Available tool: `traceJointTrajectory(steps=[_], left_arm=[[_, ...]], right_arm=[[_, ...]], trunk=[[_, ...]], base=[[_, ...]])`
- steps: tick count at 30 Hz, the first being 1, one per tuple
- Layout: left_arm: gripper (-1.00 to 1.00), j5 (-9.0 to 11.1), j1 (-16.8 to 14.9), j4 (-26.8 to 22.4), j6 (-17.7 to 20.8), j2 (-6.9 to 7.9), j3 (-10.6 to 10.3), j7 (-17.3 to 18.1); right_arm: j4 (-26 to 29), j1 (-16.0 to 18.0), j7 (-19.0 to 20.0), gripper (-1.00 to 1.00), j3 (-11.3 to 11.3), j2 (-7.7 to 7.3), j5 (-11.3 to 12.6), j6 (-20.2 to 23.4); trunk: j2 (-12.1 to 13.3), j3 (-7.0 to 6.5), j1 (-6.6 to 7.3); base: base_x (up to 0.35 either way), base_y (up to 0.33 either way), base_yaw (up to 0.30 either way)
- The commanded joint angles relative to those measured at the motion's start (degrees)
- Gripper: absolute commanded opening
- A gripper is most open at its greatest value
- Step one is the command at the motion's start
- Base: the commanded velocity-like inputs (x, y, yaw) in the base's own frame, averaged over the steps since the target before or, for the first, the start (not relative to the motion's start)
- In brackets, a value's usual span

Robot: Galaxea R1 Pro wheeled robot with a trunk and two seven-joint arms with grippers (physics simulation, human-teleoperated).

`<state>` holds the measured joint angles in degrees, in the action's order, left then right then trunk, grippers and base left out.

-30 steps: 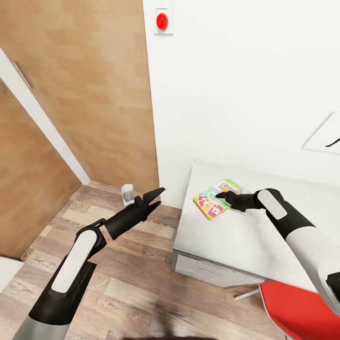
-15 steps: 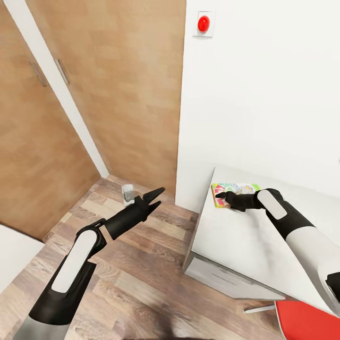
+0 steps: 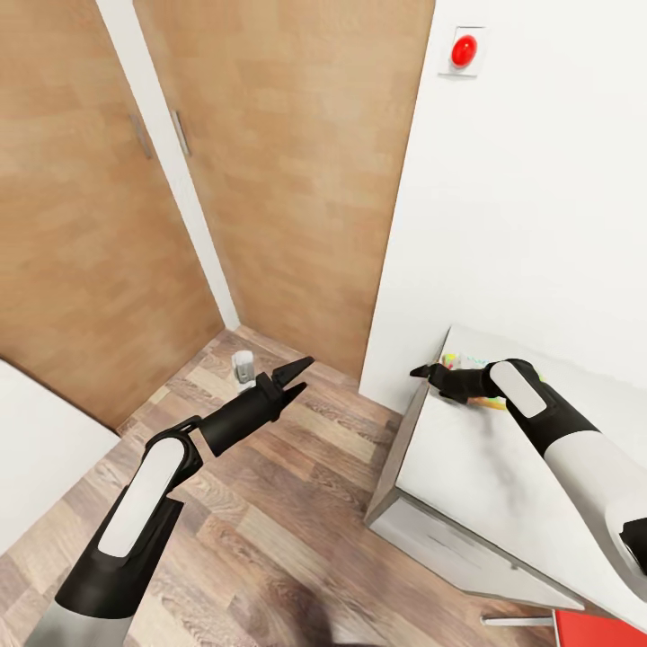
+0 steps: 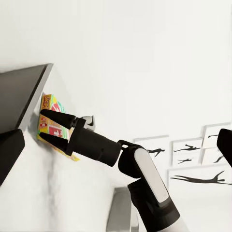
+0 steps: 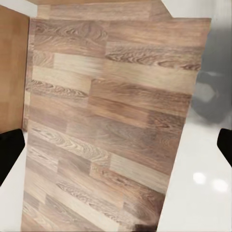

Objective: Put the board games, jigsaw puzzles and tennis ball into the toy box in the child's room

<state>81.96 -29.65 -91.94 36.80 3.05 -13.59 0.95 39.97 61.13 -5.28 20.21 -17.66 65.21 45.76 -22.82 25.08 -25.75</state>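
The right tool [image 3: 420,370] reaches out level over the corner of the pale tabletop [image 3: 467,467], its 2 fingers spread apart and closed on nothing. Just behind the fingers, on the tabletop near the white wall [image 3: 539,180], lies a flat board game [image 3: 492,402] in yellow, green and red print; in the head view the wrist hides most of it. The left wrist view shows more of the box [image 4: 52,126], with the parted fingers [image 4: 52,116] framing it from in front. Whether they touch the box cannot be told. The box lies flat at the wall end of the tabletop, so a grip would probably have to take it by an edge, which may be why the forearm runs low and nearly parallel to the surface.

The left tool [image 3: 295,373] hangs over the wood-plank floor [image 3: 270,503], well apart from the tabletop, elbow bent and forearm pointing toward the wooden doors [image 3: 270,162]; its 2 fingers are also slightly parted and empty. A red button [image 3: 464,51] sits high on the wall. Judging by the task, no toy is yet in hand.
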Motion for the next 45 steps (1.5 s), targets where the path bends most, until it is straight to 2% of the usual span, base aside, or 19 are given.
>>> traceJointTrajectory(steps=[1, 6, 10, 11, 13, 14, 17, 18, 19, 20, 23, 26, 28, 31, 33, 34, 36, 45], left_arm=[[1.0, 0.0, -0.1, 0.0, 0.1, 0.02, 0.0, 0.1], [1.0, 0.0, -0.1, 0.0, 0.1, 0.01, -0.1, 0.1], [1.0, 0.0, -0.1, 0.0, 0.1, 0.02, -0.1, 0.1], [1.0, 0.0, -0.1, 0.0, 0.1, 0.02, -0.1, 0.1], [1.0, -0.1, -0.1, 0.0, 0.1, 0.02, 0.0, 0.0], [1.0, -0.1, -0.1, 0.0, 0.1, 0.02, 0.0, 0.0], [1.0, -0.1, -0.1, 0.0, 0.1, 0.02, 0.0, 0.0], [1.0, -0.1, -0.1, 0.0, 0.1, 0.02, 0.0, 0.0], [1.0, -0.1, -0.1, 0.0, 0.1, 0.02, 0.0, 0.0], [1.0, -0.1, -0.1, 0.0, 0.1, 0.02, 0.0, 0.0], [1.0, -0.1, -0.1, 0.0, 0.1, 0.01, 0.0, 0.0], [1.0, -0.2, -0.1, 0.0, 0.1, -0.01, -0.1, 0.0], [1.0, -0.2, -0.1, 0.0, 0.1, -0.03, -0.1, -0.2], [1.0, -0.3, -0.1, 0.0, 0.1, -0.03, -0.2, -0.2], [1.0, -0.3, -0.1, 0.0, 0.1, -0.04, -0.2, -0.2], [1.0, -0.3, -0.1, 0.0, 0.1, -0.04, -0.2, -0.2], [1.0, -0.3, -0.1, 0.0, 0.1, -0.05, -0.3, -0.3], [1.0, -0.5, -0.1, 0.0, 0.1, -0.06, -0.3, -0.4]], right_arm=[[0.1, 0.0, -0.5, 1.0, 0.3, -0.13, 0.6, 0.0], [0.9, -0.5, -0.4, 1.0, 0.3, -0.49, 0.6, 0.2], [4.7, -2.4, 0.8, 1.0, 0.1, -1.19, 0.6, 0.8], [7.0, -3.4, 1.4, 1.0, 0.0, -1.88, 0.6, 1.2], [12.4, -5.7, 2.3, 1.0, -0.4, -4.17, 0.7, 2.3], [12.4, -5.7, 2.3, 1.0, -0.4, -4.17, 0.7, 2.3], [20.7, -8.5, 3.1, 1.0, -0.8, -8.44, 1.0, 4.6], [20.7, -8.5, 3.1, 1.0, -0.8, -8.44, 1.0, 4.6], [22.6, -9.1, 3.2, 1.0, -1.1, -9.77, 1.0, 5.1], [22.6, -9.1, 3.2, 1.0, -1.1, -9.77, 1.0, 5.1], [26.2, -10.4, 3.5, 1.0, -2.7, -12.78, 1.2, 6.2], [26.9, -10.7, 3.6, 1.0, -3.7, -13.44, 1.2, 6.5], [27.8, -11.2, 3.7, 1.0, -6.1, -14.43, 1.2, 7.0], [28.1, -11.5, 3.8, 1.0, -7.4, -14.78, 1.1, 7.2], [28.8, -12.3, 3.8, 1.0, -9.7, -15.31, 1.0, 7.4], [28.8, -12.3, 3.8, 1.0, -9.7, -15.31, 1.0, 7.4], [29.3, -13.2, 3.9, 1.0, -11.4, -15.65, 0.9, 7.6], [29.9, -14.4, 4.0, 1.0, -13.6, -16.4, 0.8, 7.8]], trunk=[[-0.1, 0.08, -0.03], [-0.1, 0.05, -0.03], [-0.1, 0.04, -0.03], [-0.1, 0.04, -0.03], [-0.1, 0.04, -0.03], [-0.1, 0.04, -0.03], [-0.1, 0.03, -0.03], [-0.1, 0.03, -0.03], [-0.1, 0.03, -0.03], [-0.1, 0.03, -0.03], [-0.1, 0.03, -0.03], [-0.1, 0.03, -0.03], [-0.1, 0.03, -0.03], [-0.1, 0.03, -0.03], [-0.1, 0.03, -0.03], [-0.1, 0.03, -0.03], [-0.1, 0.03, -0.03], [-0.1, 0.03, -0.03]], base=[[0.0, 0.0, 0.14], [0.0, 0.0, 0.088], [0.0, 0.0, 0.037], [0.0, 0.0, 0.023], [0.0, 0.0, 0.017], [0.0, 0.0, 0.015], [0.0, 0.0, 0.01], [0.0, 0.0, 0.008], [0.0, 0.0, 0.006], [0.0, 0.0, 0.006], [0.0, 0.0, 0.004], [0.0, 0.0, -0.006], [0.0, 0.0, -0.06], [0.0, 0.0, -0.105], [0.0, 0.0, -0.159], [0.0, 0.0, -0.17], [0.0, 0.0, -0.197], [0.0, 0.0, -0.229]])
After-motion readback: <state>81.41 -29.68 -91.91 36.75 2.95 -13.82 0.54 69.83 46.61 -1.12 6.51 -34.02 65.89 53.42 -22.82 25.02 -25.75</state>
